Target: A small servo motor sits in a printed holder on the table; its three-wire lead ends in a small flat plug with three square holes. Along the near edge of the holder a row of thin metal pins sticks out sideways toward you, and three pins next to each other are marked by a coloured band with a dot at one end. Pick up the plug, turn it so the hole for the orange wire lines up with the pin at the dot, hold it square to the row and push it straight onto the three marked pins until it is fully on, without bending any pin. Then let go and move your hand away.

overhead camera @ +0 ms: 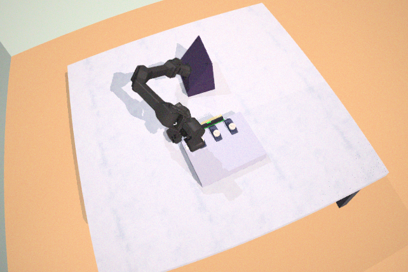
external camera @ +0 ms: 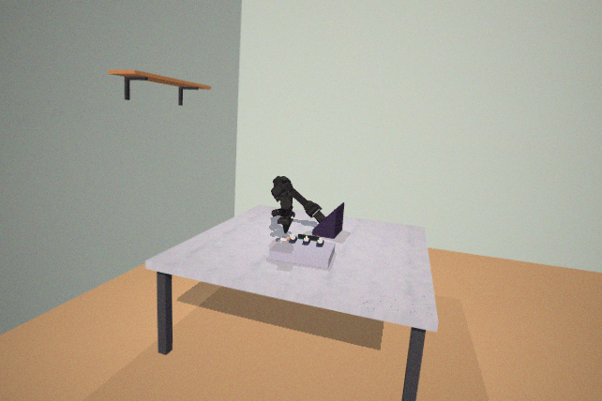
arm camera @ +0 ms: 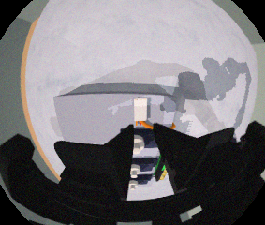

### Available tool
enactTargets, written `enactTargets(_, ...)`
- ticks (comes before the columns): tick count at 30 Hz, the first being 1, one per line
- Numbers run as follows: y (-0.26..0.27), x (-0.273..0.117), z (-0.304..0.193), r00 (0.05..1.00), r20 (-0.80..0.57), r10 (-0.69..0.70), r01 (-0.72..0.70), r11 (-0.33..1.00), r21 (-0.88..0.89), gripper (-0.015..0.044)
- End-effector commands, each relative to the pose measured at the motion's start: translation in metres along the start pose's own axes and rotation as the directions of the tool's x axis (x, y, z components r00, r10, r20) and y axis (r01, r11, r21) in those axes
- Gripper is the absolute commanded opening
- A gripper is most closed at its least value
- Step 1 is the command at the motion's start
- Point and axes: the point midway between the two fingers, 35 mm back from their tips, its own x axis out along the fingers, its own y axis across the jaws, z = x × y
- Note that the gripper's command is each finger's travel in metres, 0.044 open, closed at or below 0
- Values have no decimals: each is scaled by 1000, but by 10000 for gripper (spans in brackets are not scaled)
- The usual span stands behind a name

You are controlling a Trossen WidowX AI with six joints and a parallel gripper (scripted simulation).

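The flat white plug (arm camera: 140, 109) lies on top of the pale holder (overhead camera: 231, 156) (external camera: 301, 254) (arm camera: 90, 119), at its end beside the servos. Its orange lead (arm camera: 157, 127) curves away toward the pin side. My gripper (arm camera: 143, 127) (external camera: 285, 232) is partly open and empty, pointing down above that end. In the wrist view, the plug shows just beyond the fingertip gap. In the top view the hand hides most of the plug. The pin row (overhead camera: 216, 119) (arm camera: 163, 174) has a black strip, yellow pins and green marking. The dot and plug holes cannot be made out.
Three dark servos with white horns sit in the holder; the middle one (overhead camera: 216, 133) and the far one (overhead camera: 232, 126) show clearly, and the nearest (arm camera: 148, 138) is close to the fingers. A dark purple wedge (overhead camera: 201, 74) (external camera: 333, 226) stands beside the arm's base.
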Motion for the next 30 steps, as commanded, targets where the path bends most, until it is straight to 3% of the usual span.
enactTargets(1, 1, 4, 1, 1000, 14, -11, 11, 1000, 9, 115)
enactTargets(23, 0, 41, 2, 1000, 15, -11, 11, 1000, 10, 115)
enactTargets(26, 0, 41, 2, 1000, 15, -11, 11, 1000, 10, 36)
enactTargets(30, 0, 41, 2, 1000, 15, -11, 11, 1000, 10, 10)
